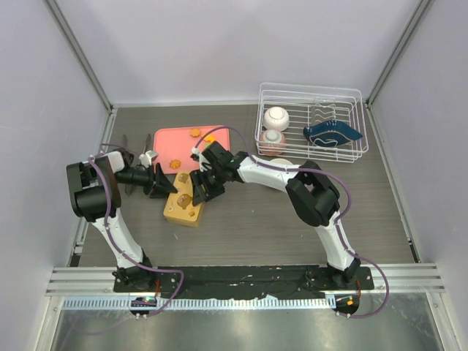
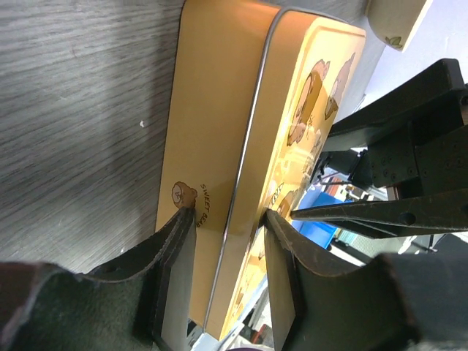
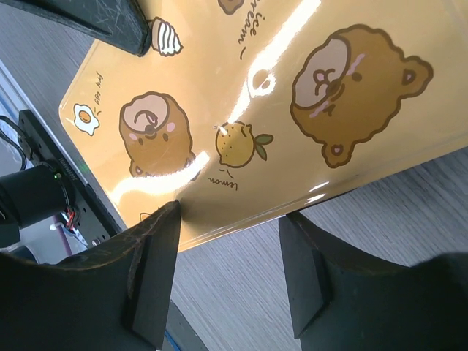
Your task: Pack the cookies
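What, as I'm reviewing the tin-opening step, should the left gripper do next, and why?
Probably open the left gripper to let go of the edge of the yellow tin: its fingers are already closed on the rim of the lid, which looks seated, and cookies lie out on the pink tray, so the tin likely needs opening first.

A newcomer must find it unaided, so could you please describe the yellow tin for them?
On the dark wood-grain table, look just on the near side of the pink tray, where the left gripper and right gripper meet. The yellow tin lies there, the only lidded box, its lid printed with cartoon bears, a lemon and a fried egg.
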You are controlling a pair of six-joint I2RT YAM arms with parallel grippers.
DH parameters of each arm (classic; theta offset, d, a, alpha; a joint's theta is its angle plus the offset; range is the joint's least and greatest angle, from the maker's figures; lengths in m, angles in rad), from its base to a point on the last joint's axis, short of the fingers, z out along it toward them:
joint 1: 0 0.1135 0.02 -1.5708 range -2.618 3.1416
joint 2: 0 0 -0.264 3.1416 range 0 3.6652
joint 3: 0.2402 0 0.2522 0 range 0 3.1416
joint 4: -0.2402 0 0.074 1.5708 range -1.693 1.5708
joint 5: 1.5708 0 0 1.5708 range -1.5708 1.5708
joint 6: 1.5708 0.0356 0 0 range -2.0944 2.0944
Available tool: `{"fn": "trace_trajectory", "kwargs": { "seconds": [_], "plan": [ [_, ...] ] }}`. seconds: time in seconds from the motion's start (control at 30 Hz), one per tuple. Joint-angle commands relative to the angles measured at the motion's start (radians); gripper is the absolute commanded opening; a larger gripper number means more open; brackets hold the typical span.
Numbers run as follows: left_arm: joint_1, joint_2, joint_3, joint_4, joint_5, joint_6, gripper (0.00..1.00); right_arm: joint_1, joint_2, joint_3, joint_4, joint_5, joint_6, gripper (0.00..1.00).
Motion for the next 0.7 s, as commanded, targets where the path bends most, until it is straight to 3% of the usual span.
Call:
{"fn": "trace_trajectory", "kwargs": {
  "seconds": [0.0,0.17,0.23,0.3,0.4,0.67],
  "plan": [
    [-0.025,0.052,-0.043,0.244,-0.117,-0.082,0.0,0.031,-0.078,0.014,0.097,-0.04,-0.022,0.58],
    [-0.025,0.06,-0.047,0.258,-0.109,-0.094,0.0,0.026,-0.092,0.025,0.072,0.0,-0.048,0.59],
    [-0.026,0.047,-0.052,0.26,-0.095,-0.088,0.07,0.025,-0.104,0.03,0.066,0.021,-0.06,0.59],
    [-0.028,0.024,-0.061,0.258,-0.083,-0.076,0.23,0.022,-0.115,0.036,0.056,0.035,-0.065,0.6],
    [-0.034,0.008,-0.07,0.251,-0.074,-0.051,0.39,0.017,-0.122,0.049,0.033,0.055,-0.074,0.6],
    [-0.054,-0.014,-0.074,0.22,-0.068,-0.028,0.47,-0.003,-0.115,0.063,-0.013,0.091,-0.086,0.61]
  ]
}}
